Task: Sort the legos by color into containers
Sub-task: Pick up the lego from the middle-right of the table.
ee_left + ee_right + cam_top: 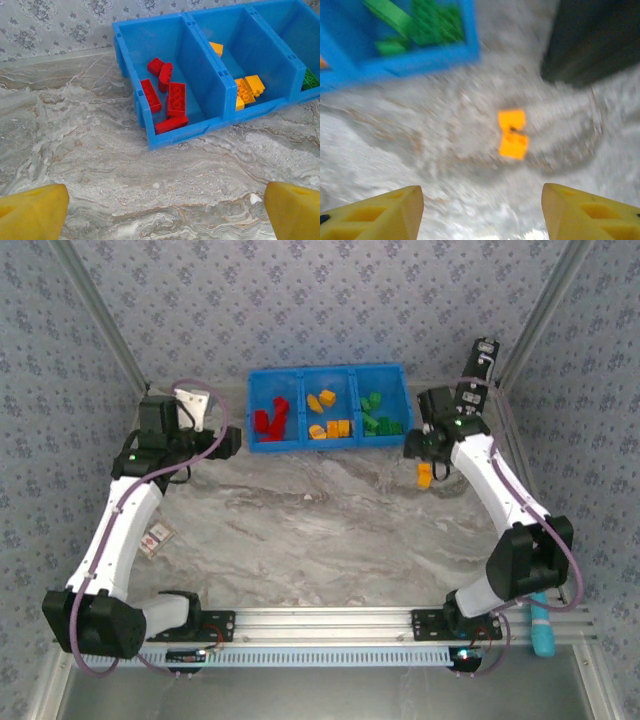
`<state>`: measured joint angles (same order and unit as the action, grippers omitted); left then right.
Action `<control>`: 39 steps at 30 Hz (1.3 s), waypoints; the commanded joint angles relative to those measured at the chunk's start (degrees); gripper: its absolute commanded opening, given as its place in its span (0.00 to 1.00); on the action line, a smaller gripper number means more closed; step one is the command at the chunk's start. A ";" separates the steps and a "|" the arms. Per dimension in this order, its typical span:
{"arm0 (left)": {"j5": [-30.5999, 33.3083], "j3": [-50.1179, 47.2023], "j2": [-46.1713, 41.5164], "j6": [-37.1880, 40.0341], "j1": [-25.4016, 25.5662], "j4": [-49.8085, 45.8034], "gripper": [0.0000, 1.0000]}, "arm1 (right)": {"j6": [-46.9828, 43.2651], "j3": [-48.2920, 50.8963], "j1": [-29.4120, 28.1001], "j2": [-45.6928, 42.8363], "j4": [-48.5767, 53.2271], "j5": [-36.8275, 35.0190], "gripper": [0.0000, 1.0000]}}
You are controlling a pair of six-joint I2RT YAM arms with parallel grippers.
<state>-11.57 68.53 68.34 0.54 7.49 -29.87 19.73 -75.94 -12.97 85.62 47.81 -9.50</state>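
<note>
bin: bright blue rectangular plastic bin point(326, 446) with three low-walled compartments, set at the far side of the table where both arms can reach it
sorted bricks: small red plastic bricks point(170, 97) in the left compartment, orange-yellow ones point(247, 90) in the middle, green ones point(378, 418) on the right
stray bricks: two orange-yellow bricks lie on the marbled table point(300, 530), near the green end, outside the bin
right gripper point(482, 212): fingers apart, empty, hovering above the stray bricks, probably to pick one
left gripper point(165, 215): fingers wide, empty, facing the red compartment
writing: none readable; small card point(157, 538) beside the left arm is too small to read
</note>
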 commanded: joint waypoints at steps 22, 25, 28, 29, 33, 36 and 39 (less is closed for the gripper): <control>0.83 0.65 -2.19 1.01 0.10 -1.36 1.00 | -2.67 9.15 9.10 17.68 -18.70 7.57 0.63; 0.90 0.84 -2.04 1.17 0.16 -1.50 1.00 | -2.98 8.09 9.10 19.41 -18.29 7.14 0.53; 0.67 1.03 -1.48 0.99 0.15 -1.48 1.00 | -3.38 8.09 9.08 19.93 -17.58 6.79 0.48; 0.56 1.17 -1.33 0.90 0.12 -1.50 1.00 | -3.44 8.09 9.10 19.93 -17.32 6.69 0.45; 0.16 1.71 -0.50 0.74 0.15 -1.60 1.00 | -3.73 8.09 9.02 19.04 -15.20 5.90 0.38; 0.06 1.80 -0.46 0.82 0.14 -1.64 1.00 | -2.66 8.09 8.44 16.76 -11.43 4.99 0.34; 0.29 1.78 -0.15 0.99 0.08 -1.59 1.00 | -0.89 5.73 5.84 11.98 -7.07 4.02 0.33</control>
<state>-10.96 68.55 67.94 0.86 7.51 -30.87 17.34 -66.96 -5.02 103.00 34.39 -3.64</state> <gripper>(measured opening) 0.999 0.339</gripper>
